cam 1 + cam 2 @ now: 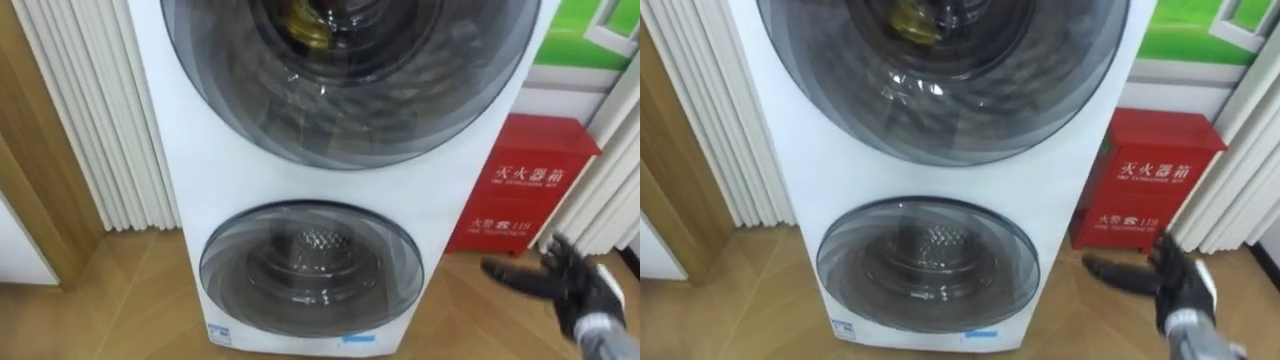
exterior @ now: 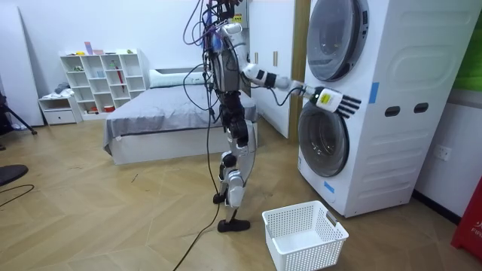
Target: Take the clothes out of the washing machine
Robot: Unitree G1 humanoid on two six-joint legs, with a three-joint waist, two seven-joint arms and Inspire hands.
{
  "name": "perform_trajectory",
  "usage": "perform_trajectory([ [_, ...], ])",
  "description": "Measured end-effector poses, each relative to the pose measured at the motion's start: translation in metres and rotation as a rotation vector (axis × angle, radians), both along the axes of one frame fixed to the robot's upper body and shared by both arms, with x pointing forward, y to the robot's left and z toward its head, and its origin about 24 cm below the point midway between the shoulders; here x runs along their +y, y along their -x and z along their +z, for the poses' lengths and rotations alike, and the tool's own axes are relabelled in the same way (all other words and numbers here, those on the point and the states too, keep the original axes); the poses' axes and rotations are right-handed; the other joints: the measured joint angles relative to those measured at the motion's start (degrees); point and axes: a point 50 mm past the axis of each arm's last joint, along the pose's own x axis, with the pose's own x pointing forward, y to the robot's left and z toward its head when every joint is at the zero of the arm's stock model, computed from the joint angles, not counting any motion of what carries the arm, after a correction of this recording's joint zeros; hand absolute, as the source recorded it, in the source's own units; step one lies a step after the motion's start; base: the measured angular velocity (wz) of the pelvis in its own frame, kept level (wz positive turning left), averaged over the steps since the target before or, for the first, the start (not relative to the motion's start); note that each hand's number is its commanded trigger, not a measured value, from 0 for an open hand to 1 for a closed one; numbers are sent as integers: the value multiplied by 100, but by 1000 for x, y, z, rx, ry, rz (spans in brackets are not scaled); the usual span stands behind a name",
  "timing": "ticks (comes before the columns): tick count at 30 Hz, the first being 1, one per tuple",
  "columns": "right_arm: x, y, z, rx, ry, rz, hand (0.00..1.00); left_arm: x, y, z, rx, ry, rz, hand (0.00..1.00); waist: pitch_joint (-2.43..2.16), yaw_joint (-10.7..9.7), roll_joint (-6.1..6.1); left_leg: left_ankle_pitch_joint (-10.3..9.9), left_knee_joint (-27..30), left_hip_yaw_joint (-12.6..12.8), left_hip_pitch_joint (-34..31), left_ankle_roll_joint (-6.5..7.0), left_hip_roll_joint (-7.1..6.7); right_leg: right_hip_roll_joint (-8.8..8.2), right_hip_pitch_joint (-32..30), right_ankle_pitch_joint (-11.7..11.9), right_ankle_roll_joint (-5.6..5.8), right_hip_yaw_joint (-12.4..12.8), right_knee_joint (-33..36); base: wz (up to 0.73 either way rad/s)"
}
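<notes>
Here: glass doors closed, robot hand spread

The boxy white washing machine (image 1: 180, 150) has two round, smoky glass doors. Yellow clothes (image 1: 300, 22) lie behind the upper door (image 1: 350, 100). Further right stands a red metal box (image 1: 520, 190), then the right robot hand (image 1: 575, 290), fingers spread, well below the clothes.

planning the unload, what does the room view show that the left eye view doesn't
Room view: a white basket on the floor beside the robot, and a bed behind it. Left eye view: something yellow behind the upper door. Both: the washing machine, both round doors shut, and the open right hand held out toward it.
</notes>
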Motion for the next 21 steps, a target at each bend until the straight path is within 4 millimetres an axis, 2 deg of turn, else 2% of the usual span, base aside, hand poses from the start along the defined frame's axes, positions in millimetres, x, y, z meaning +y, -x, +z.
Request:
perform_trajectory([
  [3,2,-16,20,-71,-10,-5,0,1,-2,1,10,-13,-36,0,-3,37,-2,0,2,-2,7,0,-1,-2,10,1,1,-1,-2,0],
  [10,-4,-35,56,-153,55,-8,0,3,-12,4,-24,-30,-55,0,-14,157,-14,3,15,-146,-70,-1,-8,-4,12,1,1,-106,13,11],
  [15,-8,-48,81,-186,96,25,0,4,-4,4,11,-41,-65,0,-31,143,-95,3,13,-193,-72,-1,-10,-19,11,0,1,-274,58,4],
  [21,-16,-51,96,-201,129,24,0,6,3,5,34,-46,-65,0,-74,140,-208,3,13,-275,-95,-1,-13,-26,13,0,1,-408,80,7],
])
